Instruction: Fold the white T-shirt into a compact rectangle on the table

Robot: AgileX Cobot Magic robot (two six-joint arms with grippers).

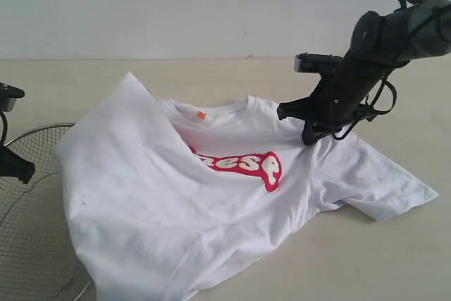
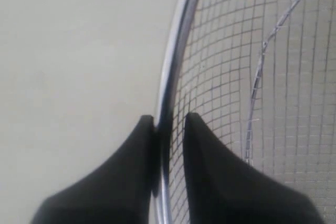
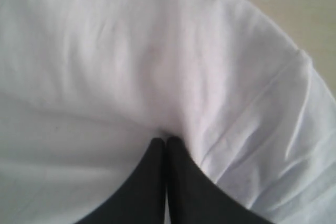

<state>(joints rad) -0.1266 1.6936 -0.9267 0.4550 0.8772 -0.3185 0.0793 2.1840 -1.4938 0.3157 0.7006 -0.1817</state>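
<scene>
White T-shirt [image 1: 211, 202] on table [image 1: 423, 103], left side folded over print. Right gripper [image 3: 166, 141] shut, only pressing on shoulder fabric, likely for next fold. Left gripper [image 2: 169, 124] clamped on basket rim [image 2: 178, 40], steadying it.

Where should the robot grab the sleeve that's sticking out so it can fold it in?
Grip the hem end of the spread sleeve of the white T-shirt, coming from the open right side. It lies flat on the table with bare wood around it, so an end effector could probably slide in there.
</scene>
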